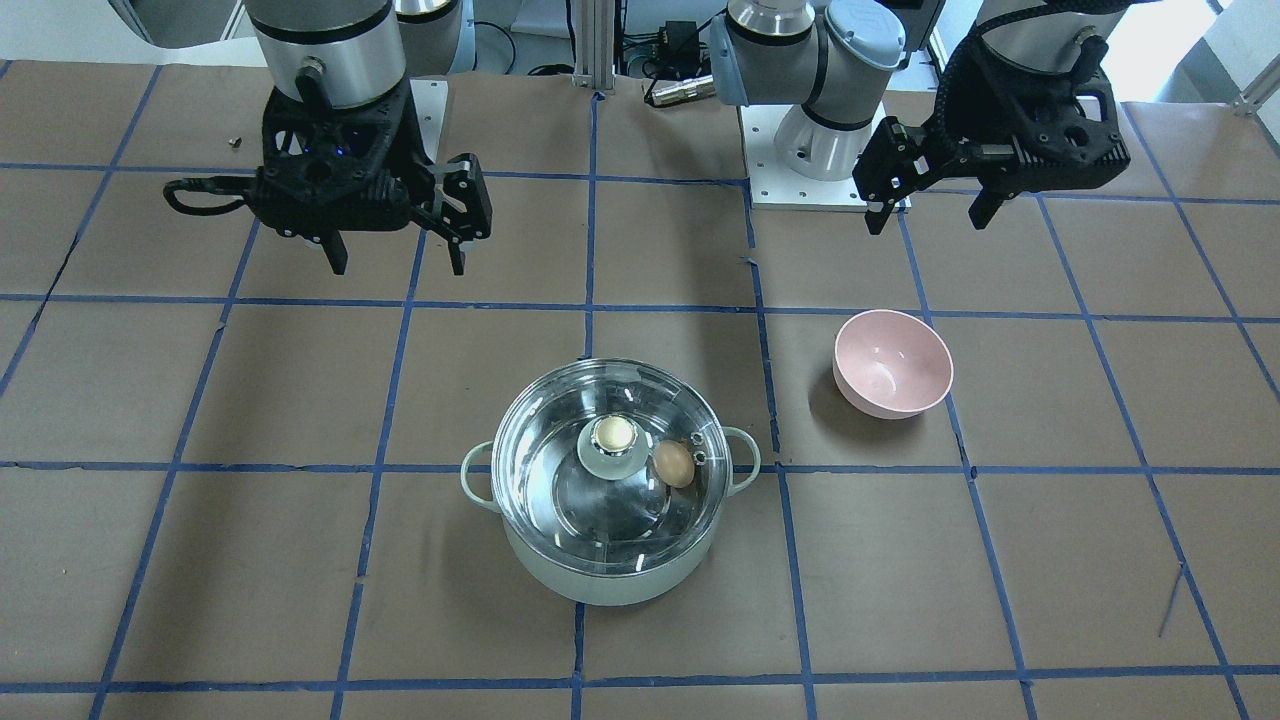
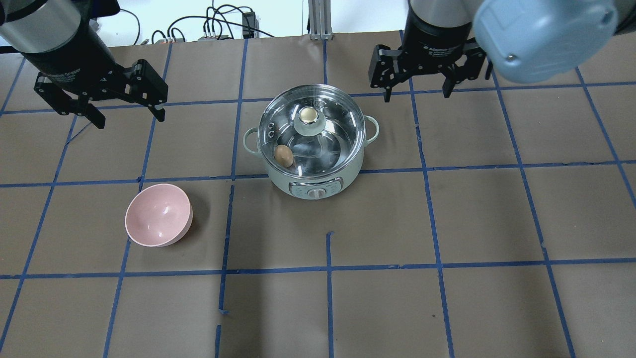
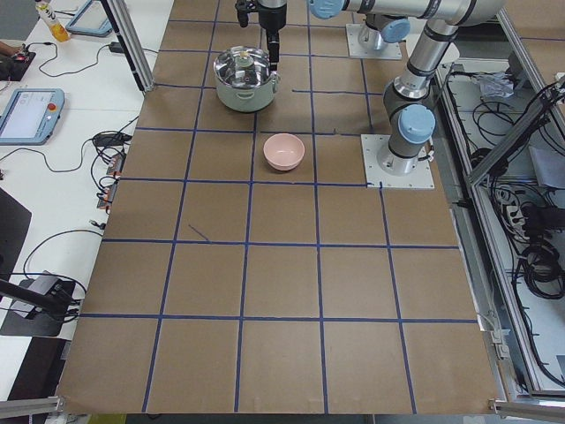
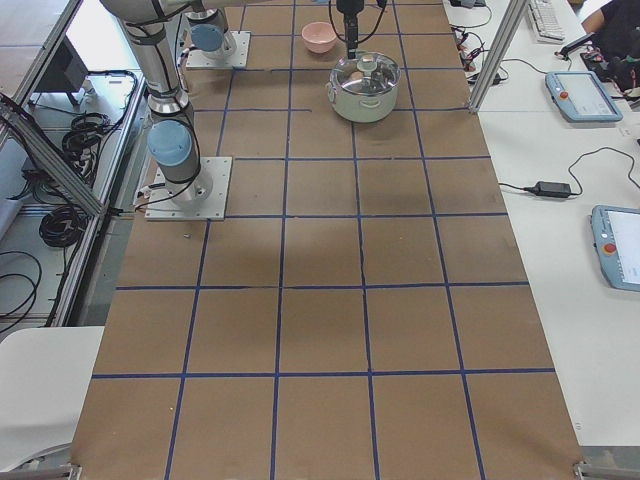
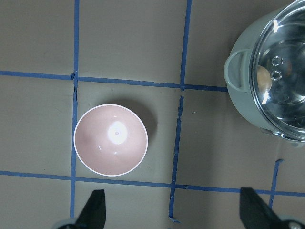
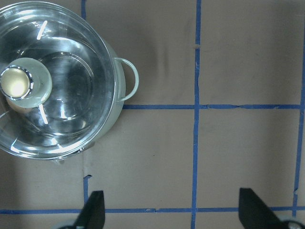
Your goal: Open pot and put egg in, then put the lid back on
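The mint-green pot point(image 1: 600, 582) stands mid-table with the glass lid point(image 1: 553, 440) seated on it, cream knob up. The tan egg point(image 1: 674, 464) lies inside on the steel bottom, seen through the glass; it also shows in the overhead view point(image 2: 283, 155). My left gripper point(image 2: 130, 119) is open and empty, raised to the pot's left, above and behind the pink bowl. My right gripper point(image 2: 417, 94) is open and empty, raised just behind and to the right of the pot point(image 2: 348, 176). The left wrist view shows the pot's edge point(image 5: 237, 71) with the egg point(image 5: 263, 78); the right wrist view shows the lid point(image 6: 71, 95).
A pink bowl point(image 2: 158, 215) stands empty on the brown table to the pot's left, below my left gripper point(image 5: 174, 212); it also shows in the front view point(image 1: 892, 362). Blue tape lines grid the table. The arm bases stand at the robot's edge.
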Motion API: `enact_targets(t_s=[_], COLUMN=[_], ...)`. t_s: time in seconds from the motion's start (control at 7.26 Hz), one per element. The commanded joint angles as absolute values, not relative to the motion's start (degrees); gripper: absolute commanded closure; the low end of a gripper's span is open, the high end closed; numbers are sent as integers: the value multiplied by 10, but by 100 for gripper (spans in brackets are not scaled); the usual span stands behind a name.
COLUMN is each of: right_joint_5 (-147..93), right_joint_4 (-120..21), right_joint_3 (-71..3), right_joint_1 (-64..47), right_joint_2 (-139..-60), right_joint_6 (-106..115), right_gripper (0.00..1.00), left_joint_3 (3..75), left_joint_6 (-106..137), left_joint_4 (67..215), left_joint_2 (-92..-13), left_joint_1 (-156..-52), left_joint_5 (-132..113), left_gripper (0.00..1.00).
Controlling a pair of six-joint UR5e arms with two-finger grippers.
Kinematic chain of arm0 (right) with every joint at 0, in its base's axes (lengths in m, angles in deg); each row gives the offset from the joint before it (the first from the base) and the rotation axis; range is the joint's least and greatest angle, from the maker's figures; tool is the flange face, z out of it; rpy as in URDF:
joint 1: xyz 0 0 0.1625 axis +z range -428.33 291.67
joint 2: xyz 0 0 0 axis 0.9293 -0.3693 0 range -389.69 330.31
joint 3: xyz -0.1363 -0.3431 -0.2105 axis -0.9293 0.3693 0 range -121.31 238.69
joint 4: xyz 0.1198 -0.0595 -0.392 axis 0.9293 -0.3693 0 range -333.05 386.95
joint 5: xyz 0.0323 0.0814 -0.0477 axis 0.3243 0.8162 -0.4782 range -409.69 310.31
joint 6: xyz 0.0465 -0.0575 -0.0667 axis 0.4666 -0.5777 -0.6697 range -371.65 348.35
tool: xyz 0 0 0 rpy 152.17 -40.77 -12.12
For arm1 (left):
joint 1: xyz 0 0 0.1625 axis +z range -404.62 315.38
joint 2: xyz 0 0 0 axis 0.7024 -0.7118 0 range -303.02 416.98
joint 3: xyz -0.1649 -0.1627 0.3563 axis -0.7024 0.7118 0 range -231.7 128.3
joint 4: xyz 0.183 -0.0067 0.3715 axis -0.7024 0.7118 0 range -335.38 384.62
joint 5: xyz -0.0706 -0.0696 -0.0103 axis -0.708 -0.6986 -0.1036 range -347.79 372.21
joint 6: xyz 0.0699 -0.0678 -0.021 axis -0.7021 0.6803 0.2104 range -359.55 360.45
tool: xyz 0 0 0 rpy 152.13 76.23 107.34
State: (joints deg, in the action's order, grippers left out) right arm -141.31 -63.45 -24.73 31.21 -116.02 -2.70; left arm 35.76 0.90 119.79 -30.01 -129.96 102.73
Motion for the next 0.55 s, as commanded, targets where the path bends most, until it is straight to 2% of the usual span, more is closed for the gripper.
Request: enact_targets(t_s=[0.0, 0.41], right_joint_5=[-1414, -1411], right_joint_4=[-623, -625], right_joint_3=[-255, -256], right_joint_1=[301, 290], right_joint_2=[-1174, -1174], right_joint_6=[-29, -26], right_gripper=[0, 0], left_joint_3=[358, 358], left_joint_6=[10, 10], left_joint_4=[1198, 1197], left_joint_2=[-300, -300], left_joint_1=[-1300, -1300], left_joint_5=[1026, 1027], left_gripper=[0, 0])
